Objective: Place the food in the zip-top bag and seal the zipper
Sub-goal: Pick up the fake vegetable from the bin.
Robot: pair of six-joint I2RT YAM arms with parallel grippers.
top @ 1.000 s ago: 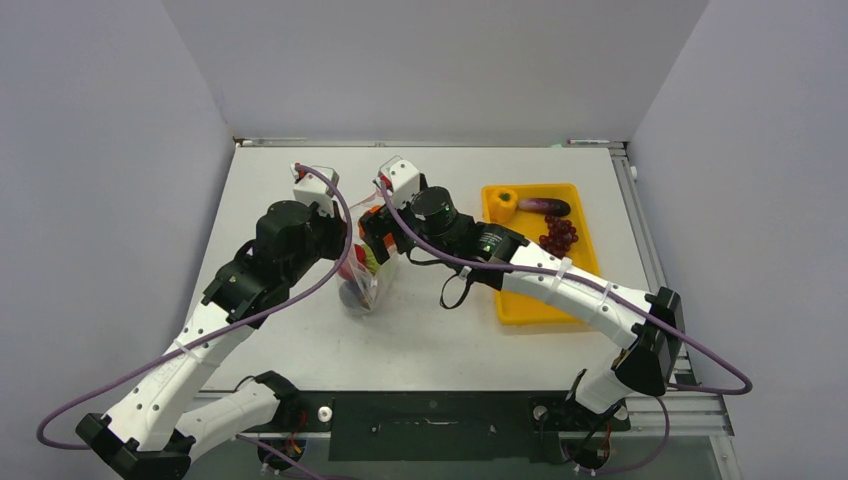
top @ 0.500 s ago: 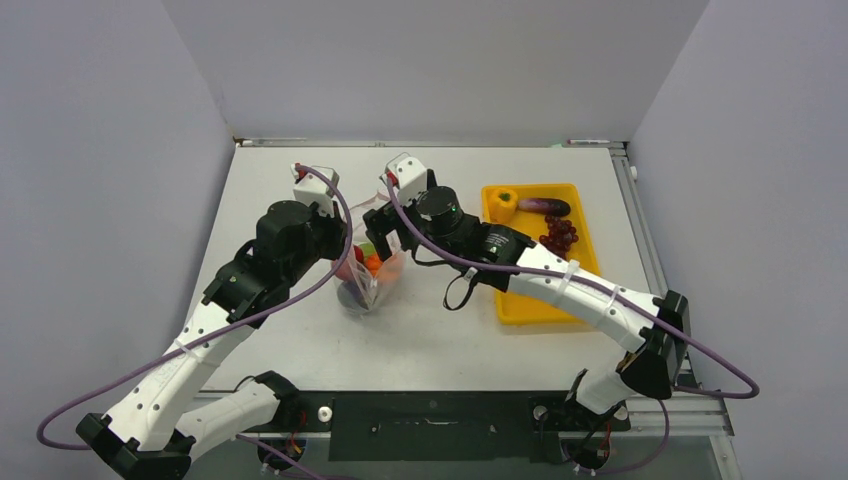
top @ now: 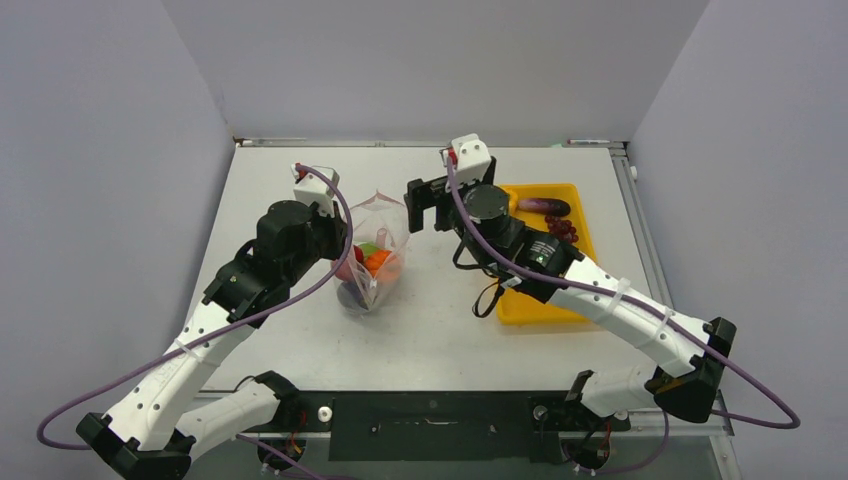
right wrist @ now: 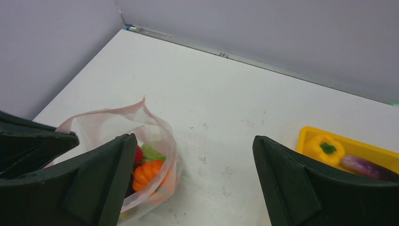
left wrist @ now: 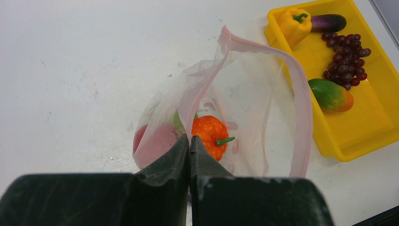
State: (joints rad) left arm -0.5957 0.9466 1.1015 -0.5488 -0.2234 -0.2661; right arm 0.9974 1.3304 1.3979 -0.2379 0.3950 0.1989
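Observation:
The zip-top bag (top: pixel 380 240) stands open on the table, its pinkish-red zipper (left wrist: pixel 301 103) curving round the mouth. My left gripper (left wrist: pixel 189 141) is shut on the bag's near mouth edge and holds it up. Inside lie an orange pumpkin-like piece (left wrist: pixel 211 136), a red piece (left wrist: pixel 150 141) and a green piece (right wrist: pixel 150 153). My right gripper (top: pixel 425 212) is wide open and empty, above the table between the bag and the tray; it also shows in the right wrist view (right wrist: pixel 193 138). The yellow pepper (left wrist: pixel 294 23), eggplant (left wrist: pixel 328 22), grape bunch (left wrist: pixel 346 59) and a green-orange mango (left wrist: pixel 331 94) lie in the tray.
The yellow tray (top: pixel 525 310) sits right of the bag, partly under my right arm. Grey walls close the table's back and sides. A purple cable loops from each arm.
My right gripper has drawn away from the bag's mouth, up and to the right towards the tray, open. An orange piece now lies in the bag. The left arm has not moved.

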